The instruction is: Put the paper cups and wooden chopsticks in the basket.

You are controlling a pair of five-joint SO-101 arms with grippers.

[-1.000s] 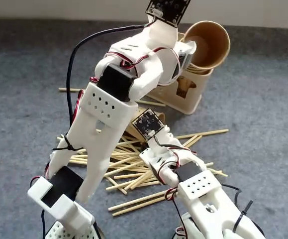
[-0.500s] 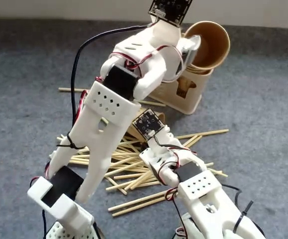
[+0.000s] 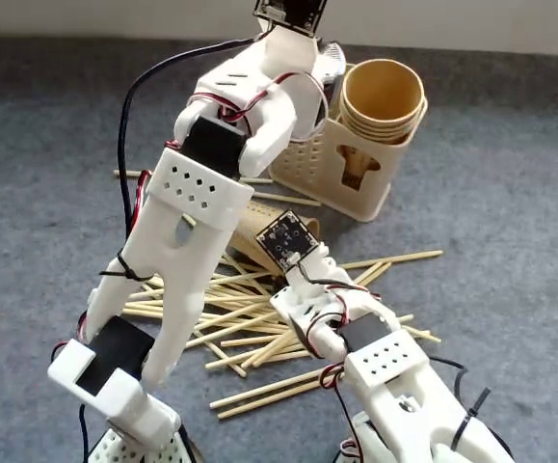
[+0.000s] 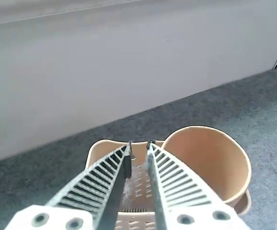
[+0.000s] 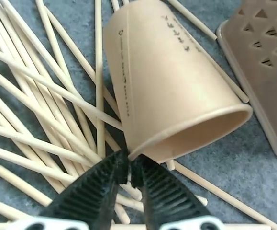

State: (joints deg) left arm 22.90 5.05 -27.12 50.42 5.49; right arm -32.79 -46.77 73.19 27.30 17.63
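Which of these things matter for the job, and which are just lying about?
For the job: basket; stacked paper cups inside it; tipped paper cup; scattered wooden chopsticks.
Just there: grey carpet; wall behind.

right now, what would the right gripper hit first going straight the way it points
Probably the rim of the paper cup lying on its side, directly ahead of the right gripper; depth is unclear.

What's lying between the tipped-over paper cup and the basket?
In the right wrist view, two wooden chopsticks lie on the grey carpet between the tipped-over paper cup and the basket; nothing else is there.
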